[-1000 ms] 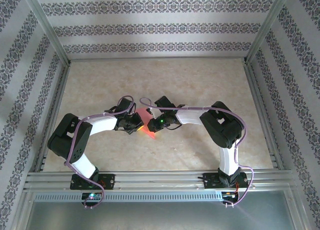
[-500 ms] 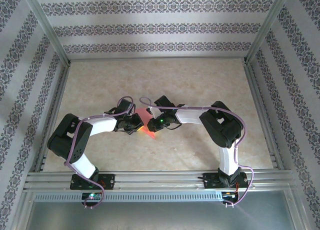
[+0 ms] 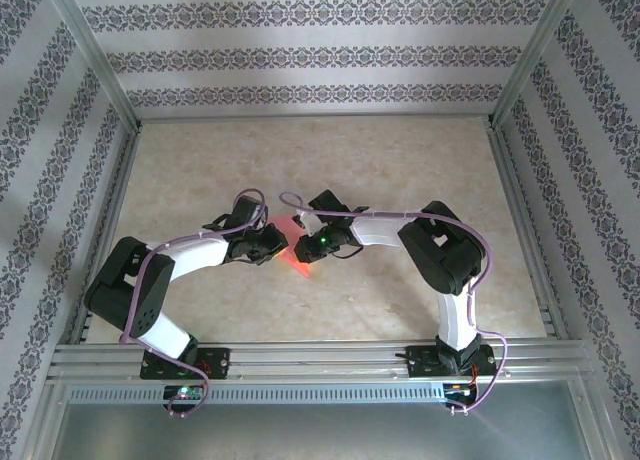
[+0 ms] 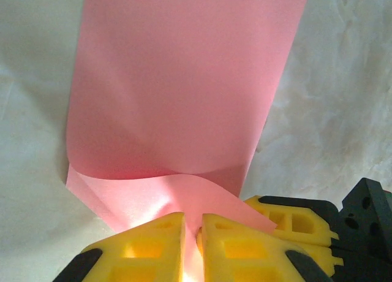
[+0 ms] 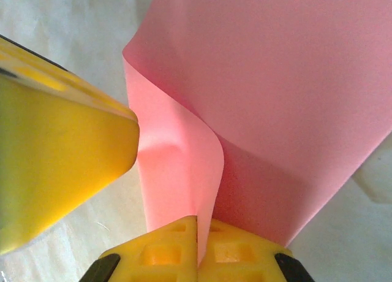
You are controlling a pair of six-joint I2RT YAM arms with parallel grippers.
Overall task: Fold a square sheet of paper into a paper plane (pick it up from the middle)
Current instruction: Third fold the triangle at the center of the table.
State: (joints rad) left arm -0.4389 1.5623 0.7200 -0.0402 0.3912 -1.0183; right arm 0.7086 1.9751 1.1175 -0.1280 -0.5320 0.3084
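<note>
Striped floral wallpaper (image 3: 320, 55) closes in a marbled beige table (image 3: 400, 160), and the square sheet of paper (image 3: 297, 265) is at its middle, between the two claws. From the top camera the pink sheet's long axis runs roughly from the far side toward the arm bases, its near end glowing orange-red.

In the left wrist view the sheet (image 4: 184, 80) stretches straight away from the fingers. Its near part is bent over in a soft, uncreased curl, so one layer lies over another.

The right gripper (image 5: 197, 245) has its yellow fingers pressed together, pinching a curled edge of the sheet (image 5: 275, 80). The left gripper (image 4: 193, 245) has its jaws a narrow slit apart with the paper's edge running into the slit. I cannot tell whether it grips.

Both arms bend inward like mirrored elbows. The left arm (image 3: 150, 280) leans out to the left, its forearm reaching right to the left gripper (image 3: 272, 245). The right arm (image 3: 440, 255) rises from its base and its forearm reaches left to the right gripper (image 3: 305, 248). The two claws are just beside each other, tip facing tip.
</note>
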